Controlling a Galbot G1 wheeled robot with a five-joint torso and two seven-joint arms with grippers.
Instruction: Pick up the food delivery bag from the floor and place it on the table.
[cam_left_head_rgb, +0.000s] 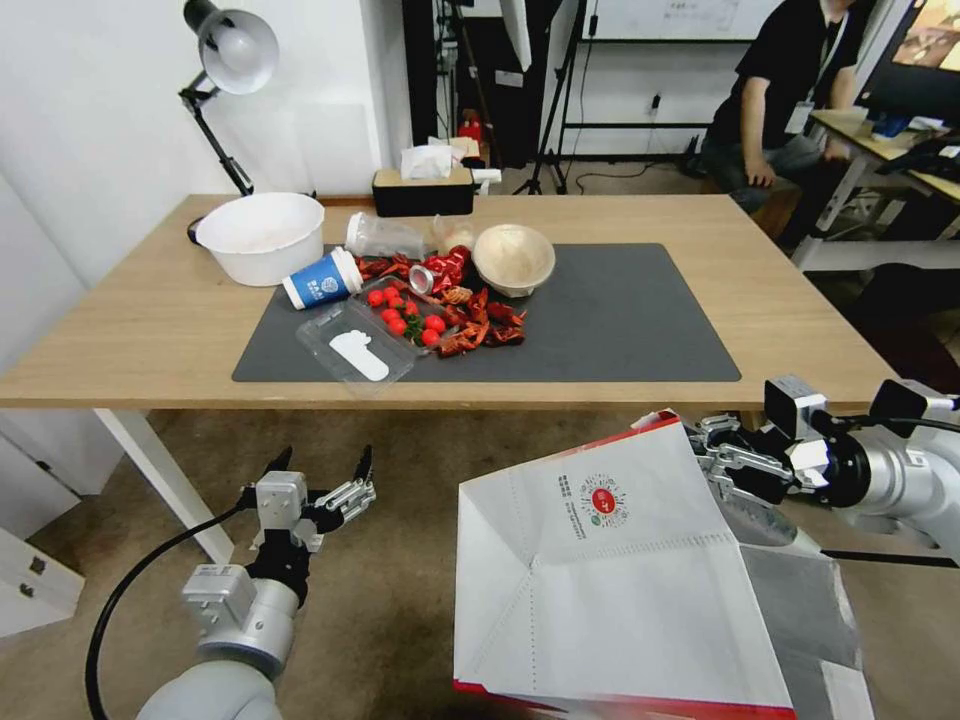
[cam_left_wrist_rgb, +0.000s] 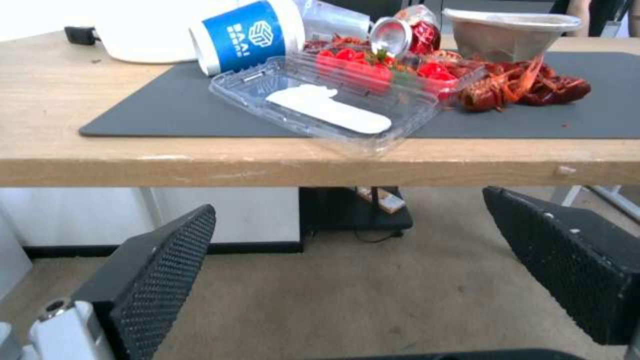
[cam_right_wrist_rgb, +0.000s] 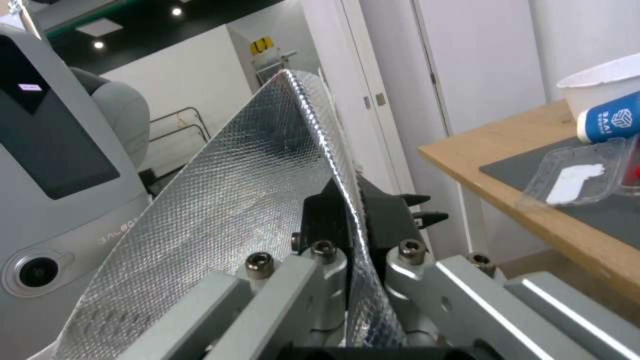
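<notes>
my right claw (cam_left_head_rgb: 712, 452) pinching the foil-lined rim of the food delivery bag (cam_left_head_rgb: 610, 590), big boxy white paper, red edging, round red logo, lower right of frame, left claw (cam_left_head_rgb: 320, 480) spread wide lower left

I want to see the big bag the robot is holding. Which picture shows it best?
The head view: the whole white and red food delivery bag hangs tilted below the table edge, the right gripper pinching its rim. The right wrist view shows just that silver foil rim clamped between the fingers. The left wrist view looks at the table instead.
</notes>
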